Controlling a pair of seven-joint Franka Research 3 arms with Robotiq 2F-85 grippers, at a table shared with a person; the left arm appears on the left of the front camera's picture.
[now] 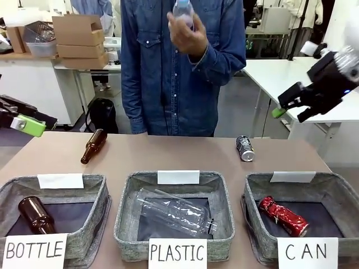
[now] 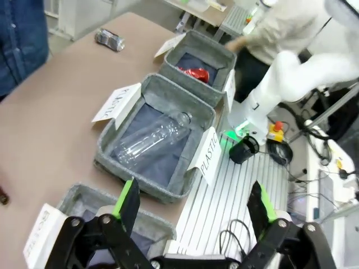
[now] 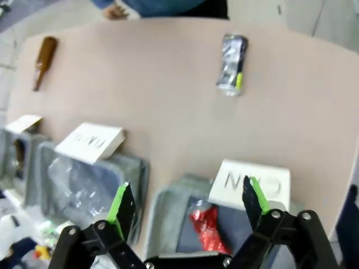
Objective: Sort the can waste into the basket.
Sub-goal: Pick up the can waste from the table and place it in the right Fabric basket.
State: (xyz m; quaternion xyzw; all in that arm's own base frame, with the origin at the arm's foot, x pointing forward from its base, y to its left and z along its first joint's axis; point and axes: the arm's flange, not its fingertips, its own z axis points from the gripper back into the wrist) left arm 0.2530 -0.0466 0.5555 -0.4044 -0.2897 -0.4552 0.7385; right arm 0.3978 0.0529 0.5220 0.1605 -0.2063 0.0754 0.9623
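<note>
The red can (image 1: 283, 216) lies crushed inside the grey basket (image 1: 253, 190) signed "CAN" at the front right. A dark grey can (image 1: 244, 148) lies on its side on the brown table behind that basket. My right gripper (image 1: 291, 112) hangs open and empty high above the table's right end. In the right wrist view, its open gripper (image 3: 187, 202) looks down on the red can (image 3: 207, 230), the basket (image 3: 168, 210) and the dark can (image 3: 231, 63). My left gripper (image 1: 22, 117) stands open at the far left; in its wrist view the gripper (image 2: 193, 204) is empty, with the dark can (image 2: 109, 39) far off.
A "PLASTIC" basket (image 1: 126, 207) in the middle holds a clear bottle (image 1: 176, 213). A "BOTTLE" basket (image 1: 98, 193) at the left holds a brown bottle (image 1: 36, 214). Another brown bottle (image 1: 93, 145) lies on the table. The person's hand (image 1: 190, 36) holds a clear bottle up.
</note>
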